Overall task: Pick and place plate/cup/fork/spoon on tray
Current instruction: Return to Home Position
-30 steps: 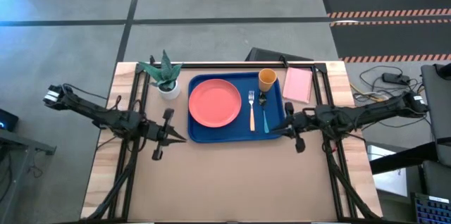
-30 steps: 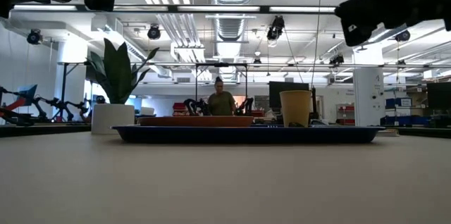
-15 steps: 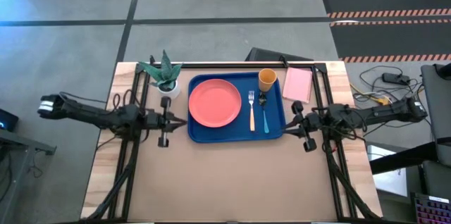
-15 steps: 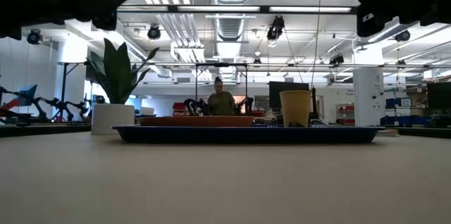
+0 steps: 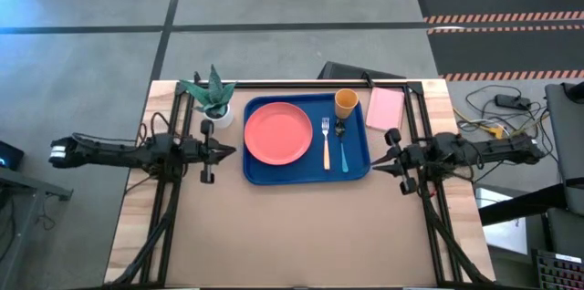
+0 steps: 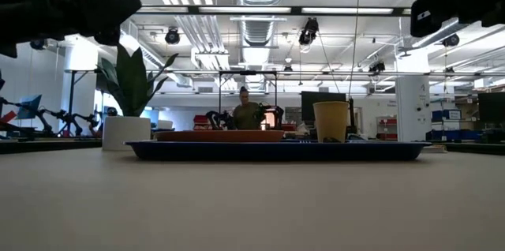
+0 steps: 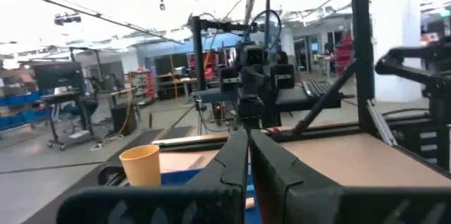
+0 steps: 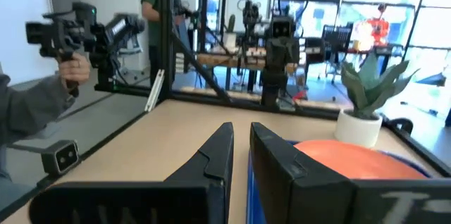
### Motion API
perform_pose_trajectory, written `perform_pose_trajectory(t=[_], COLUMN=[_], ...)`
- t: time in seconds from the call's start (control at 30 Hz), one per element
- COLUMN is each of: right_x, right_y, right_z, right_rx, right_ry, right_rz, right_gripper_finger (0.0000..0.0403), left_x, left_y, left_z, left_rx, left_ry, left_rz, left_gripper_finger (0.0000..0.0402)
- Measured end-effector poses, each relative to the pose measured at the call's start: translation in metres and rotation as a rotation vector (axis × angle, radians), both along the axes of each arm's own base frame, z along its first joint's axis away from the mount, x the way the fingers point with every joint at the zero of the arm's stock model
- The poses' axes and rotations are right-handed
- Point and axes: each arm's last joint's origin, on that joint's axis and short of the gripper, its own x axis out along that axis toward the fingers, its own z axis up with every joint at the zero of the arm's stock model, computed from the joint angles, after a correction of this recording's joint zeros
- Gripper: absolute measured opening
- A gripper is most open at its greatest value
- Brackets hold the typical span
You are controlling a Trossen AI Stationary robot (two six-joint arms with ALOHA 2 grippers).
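The blue tray (image 5: 306, 173) lies at the table's far middle. On it rest the coral-pink plate (image 5: 278, 133) at the left, the orange-handled fork (image 5: 326, 144) and the teal-handled spoon (image 5: 343, 149) side by side to its right, and the orange-yellow cup (image 5: 346, 103) upright in the far right corner. My left gripper (image 5: 230, 150) hovers just left of the tray, shut and empty, pointing at it. My right gripper (image 5: 376, 166) hovers just right of the tray, shut and empty. The cup also shows in the left wrist view (image 7: 139, 164), and the plate in the right wrist view (image 8: 352, 157).
A white pot with a green plant (image 5: 214, 98) stands left of the tray's far corner. A pink rectangular pad (image 5: 385, 109) lies right of the tray. The near half of the table (image 5: 301, 235) is bare. A person's hand holding a device (image 8: 67, 69) shows beyond the table.
My right arm has drawn back from the tray. My left gripper has gone toward the table's far edge and turned about its axis. My right gripper has gone toward the table's right edge. The things on the tray have stayed put.
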Motion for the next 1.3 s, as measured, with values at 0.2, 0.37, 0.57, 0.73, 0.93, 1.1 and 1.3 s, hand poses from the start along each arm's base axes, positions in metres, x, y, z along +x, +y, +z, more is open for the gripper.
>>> perform_pose_trajectory(t=[0.2,0.37,0.57,0.73,0.93,1.1,1.3], right_x=[-0.006,-0.011,-0.016,-0.015,-0.014,-0.007,-0.006], right_y=[-0.001,-0.001,-0.002,-0.002,-0.002,-0.001,-0.002], right_z=[0.0,-0.005,-0.01,-0.011,-0.02,-0.042,-0.044], right_rx=[-0.025,-0.051,-0.075,-0.091,-0.106,-0.117,-0.145], right_ry=[-0.026,-0.024,-0.001,0.006,0.036,0.051,0.066], right_rz=[-0.002,-0.007,-0.011,-0.016,-0.016,-0.02,-0.067], right_gripper_finger=[0.0038,0.0038,0.0038,0.0038,0.0038,0.0038,0.0038], left_x=[-0.006,-0.011,-0.016,-0.02,-0.023,-0.023,-0.022], left_y=[0.001,0.001,0.001,0.001,0.001,0.001,0.001], left_z=[-0.001,-0.004,-0.007,-0.009,-0.011,-0.016,-0.02], left_rx=[-0.024,-0.028,-0.045,-0.051,-0.044,-0.061,-0.078], left_ry=[0.018,0.043,0.068,0.081,0.09,0.133,0.182], left_rz=[0.006,0.006,0.003,0.002,0.004,0.001,-0.004], left_gripper_finger=[0.0,0.0,0.0,0.0,0.0,0.0,0.0])
